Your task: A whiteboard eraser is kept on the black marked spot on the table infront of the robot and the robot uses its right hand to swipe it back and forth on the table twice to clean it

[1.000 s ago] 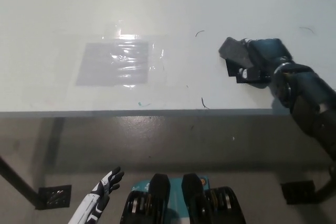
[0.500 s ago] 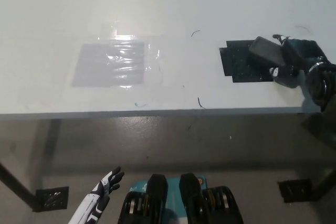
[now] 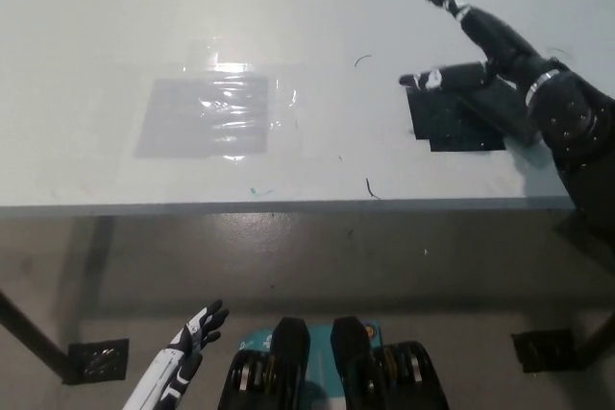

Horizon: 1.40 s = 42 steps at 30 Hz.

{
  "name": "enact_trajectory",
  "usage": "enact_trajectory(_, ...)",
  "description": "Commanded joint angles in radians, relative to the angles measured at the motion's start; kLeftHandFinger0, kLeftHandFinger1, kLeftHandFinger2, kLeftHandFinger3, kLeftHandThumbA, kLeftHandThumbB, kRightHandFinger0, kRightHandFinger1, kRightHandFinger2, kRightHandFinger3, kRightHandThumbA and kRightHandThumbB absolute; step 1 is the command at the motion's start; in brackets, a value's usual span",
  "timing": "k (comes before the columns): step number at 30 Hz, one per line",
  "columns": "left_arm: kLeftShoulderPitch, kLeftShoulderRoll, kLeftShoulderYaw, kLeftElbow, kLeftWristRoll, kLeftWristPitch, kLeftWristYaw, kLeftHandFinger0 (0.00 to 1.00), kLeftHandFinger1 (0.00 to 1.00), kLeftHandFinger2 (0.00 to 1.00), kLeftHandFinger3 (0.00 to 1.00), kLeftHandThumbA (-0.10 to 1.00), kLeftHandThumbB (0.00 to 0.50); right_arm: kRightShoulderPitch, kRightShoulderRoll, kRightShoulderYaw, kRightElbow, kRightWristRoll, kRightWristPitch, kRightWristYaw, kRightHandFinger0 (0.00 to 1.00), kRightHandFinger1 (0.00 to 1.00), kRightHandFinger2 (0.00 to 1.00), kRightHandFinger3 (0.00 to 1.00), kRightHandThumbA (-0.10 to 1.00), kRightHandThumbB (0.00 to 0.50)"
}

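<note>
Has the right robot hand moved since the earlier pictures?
Yes. The right robot hand has opened and risen toward the table's far side, above the black marked spot.

The black right hand (image 3: pixel 500 55) is spread open above the black marked spot (image 3: pixel 456 122) on the white counter (image 3: pixel 288 7), fingers apart. A grey eraser (image 3: pixel 500 101) lies beneath it. The white left hand (image 3: pixel 187 352) hangs low at near left, fingers apart.

My black right hand (image 3: pixel 490 45), upper right of frame, fingers spread apart; my white left hand (image 3: pixel 192 335) rests at lower left.
</note>
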Motion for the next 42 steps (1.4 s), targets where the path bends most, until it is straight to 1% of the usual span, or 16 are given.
enact_trajectory(1,-0.019,0.022,0.005,-0.045,0.037,-0.03,0.001,1.0,1.0,1.0,1.0,1.0,0.369,-0.075,-0.008,-0.316,-0.78,0.553,0.203,0.06,1.0,1.0,1.0,1.0,0.97,0.49)
enact_trajectory(4,-0.028,0.028,0.011,-0.044,0.033,-0.028,0.001,1.0,1.0,1.0,1.0,1.0,0.369,-0.032,-0.053,-0.414,-1.039,0.63,0.187,-0.052,1.0,1.0,1.0,1.0,1.0,0.499)
enact_trajectory(9,-0.045,0.028,0.004,-0.033,0.014,-0.022,-0.015,1.0,1.0,1.0,1.0,1.0,0.375,0.207,-0.169,-0.518,-1.417,0.707,-0.001,-0.215,1.0,1.0,1.0,1.0,1.0,0.461)
enact_trajectory(10,-0.045,0.027,0.003,-0.034,0.016,-0.022,-0.014,1.0,1.0,1.0,1.0,1.0,0.368,0.276,-0.175,-0.531,-1.471,0.703,-0.02,-0.246,1.0,1.0,1.0,1.0,1.0,0.492)
enact_trajectory(13,-0.051,0.014,0.001,-0.021,0.014,-0.02,-0.008,1.0,1.0,1.0,1.0,1.0,0.366,0.691,-0.225,-0.558,-1.56,0.714,-0.348,-0.296,1.0,1.0,1.0,1.0,0.75,0.479)
enact_trajectory(15,-0.062,0.002,0.0,-0.003,0.009,-0.025,-0.005,1.0,1.0,1.0,1.0,1.0,0.36,0.859,-0.195,-0.583,-1.56,0.71,-0.457,-0.278,1.0,1.0,1.0,1.0,0.62,0.491)
enact_trajectory(17,-0.074,-0.012,-0.003,0.023,-0.006,-0.038,-0.004,1.0,1.0,1.0,1.0,1.0,0.341,1.051,0.115,-0.537,-1.56,0.626,-0.471,-0.203,1.0,1.0,1.0,1.0,0.79,0.421)
enact_trajectory(19,-0.062,-0.023,-0.004,0.031,-0.015,-0.038,-0.001,1.0,1.0,1.0,1.0,1.0,0.346,1.128,0.203,-0.384,-1.56,0.576,-0.471,-0.186,1.0,1.0,1.0,1.0,0.88,0.459)
enact_trajectory(20,-0.055,-0.023,-0.003,0.027,-0.015,-0.038,0.001,1.0,1.0,1.0,1.0,1.0,0.354,1.176,0.239,-0.284,-1.56,0.433,-0.471,-0.256,1.0,1.0,1.0,1.0,1.0,0.453)
enact_trajectory(22,-0.047,-0.025,0.002,0.018,-0.024,-0.038,0.002,1.0,1.0,1.0,1.0,1.0,0.374,1.266,0.275,-0.174,-1.539,0.203,-0.471,-0.337,1.0,1.0,1.0,1.0,1.0,0.424)
enact_trajectory(23,-0.046,-0.027,0.007,0.011,-0.021,-0.038,0.009,1.0,1.0,1.0,1.0,1.0,0.363,1.26,0.24,-0.111,-1.455,0.163,-0.471,-0.37,1.0,1.0,1.0,1.0,1.0,0.272)
enact_trajectory(27,-0.062,-0.03,0.016,0.009,-0.006,-0.038,0.025,1.0,1.0,1.0,1.0,1.0,0.345,1.216,0.222,-0.082,-1.268,0.085,-0.471,-0.443,1.0,1.0,1.0,1.0,1.0,0.174)
enact_trajectory(28,-0.077,-0.029,0.021,0.013,-0.004,-0.038,0.029,1.0,1.0,1.0,1.0,1.0,0.34,1.175,0.217,-0.086,-1.171,0.127,-0.471,-0.4,1.0,1.0,1.0,1.0,1.0,0.106)
enact_trajectory(30,-0.098,-0.028,0.03,0.018,-0.021,-0.038,0.024,1.0,1.0,1.0,1.0,1.0,0.341,1.113,0.227,-0.112,-1.012,0.19,-0.471,-0.304,1.0,1.0,1.0,1.0,1.0,0.155)
enact_trajectory(38,-0.131,-0.014,0.038,0.008,-0.01,-0.038,0.025,1.0,1.0,1.0,1.0,1.0,0.353,0.992,0.303,-0.143,-0.537,0.283,-0.471,-0.175,1.0,1.0,1.0,1.0,1.0,0.239)
enact_trajectory(42,-0.193,-0.006,0.042,0.028,-0.04,-0.023,0.003,1.0,1.0,1.0,1.0,1.0,0.336,0.943,0.294,-0.176,-0.53,0.303,-0.418,-0.158,1.0,1.0,1.0,1.0,1.0,0.233)
